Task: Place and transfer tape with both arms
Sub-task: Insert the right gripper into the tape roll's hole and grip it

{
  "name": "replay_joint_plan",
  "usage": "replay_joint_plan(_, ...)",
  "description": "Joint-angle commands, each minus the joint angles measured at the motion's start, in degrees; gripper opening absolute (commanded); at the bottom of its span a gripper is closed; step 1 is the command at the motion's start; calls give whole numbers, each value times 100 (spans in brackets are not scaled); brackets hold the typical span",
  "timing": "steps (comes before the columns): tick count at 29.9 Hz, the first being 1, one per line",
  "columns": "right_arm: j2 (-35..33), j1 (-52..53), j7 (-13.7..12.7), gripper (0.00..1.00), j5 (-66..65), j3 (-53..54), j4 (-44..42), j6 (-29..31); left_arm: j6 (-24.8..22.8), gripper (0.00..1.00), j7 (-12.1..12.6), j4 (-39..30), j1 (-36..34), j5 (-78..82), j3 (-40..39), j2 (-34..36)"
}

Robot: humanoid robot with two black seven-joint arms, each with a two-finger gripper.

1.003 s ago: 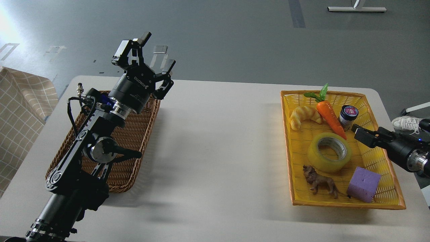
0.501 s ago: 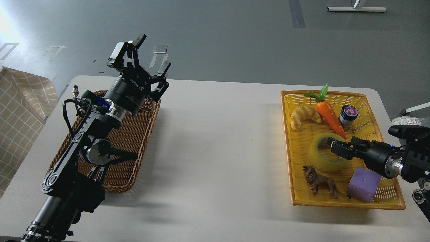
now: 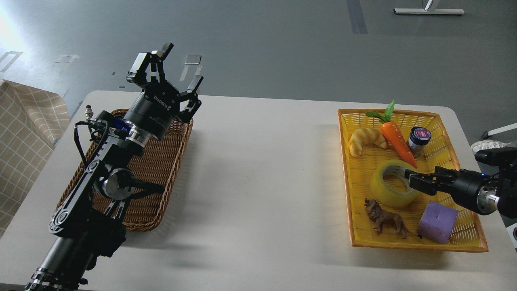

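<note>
1. White worktop (image 3: 262, 169) carries the yellow plastic basket (image 3: 464, 238) at right; inside lies the translucent yellow tape roll (image 3: 387, 194).
2. Right gripper (image 3: 418, 180) has swung onto the roll's near-right rim; whether its jaws are clenched I cannot tell.
3. Left gripper (image 3: 175, 64) hovers, jaws spread, awaiting transfer.

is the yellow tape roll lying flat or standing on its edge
Lying flat: the translucent yellow tape roll rests in the yellow woven tray with its core hole facing up.

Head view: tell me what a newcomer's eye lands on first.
The bright yellow basket on the table's right side, crowded with a carrot, the tape and a purple block, with the right gripper reaching in at the tape's right edge. Opposite, the left gripper rises open-fingered above a brown wicker basket.
</note>
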Motion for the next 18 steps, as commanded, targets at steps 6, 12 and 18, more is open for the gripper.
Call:
replay_joint_plan(6,41,182,6,84,0,-127,-185,43,10,98,-8,-52,73,0,-13,-17)
replay_joint_plan(12,164,384,6,77,0,-259,-440,43,1,98,-8,-69,91,-9,-13,-17)
replay_joint_plan(18,357,481,-29,71,0,-268,-677,57,1,98,-8,-69,91,-9,-13,0)
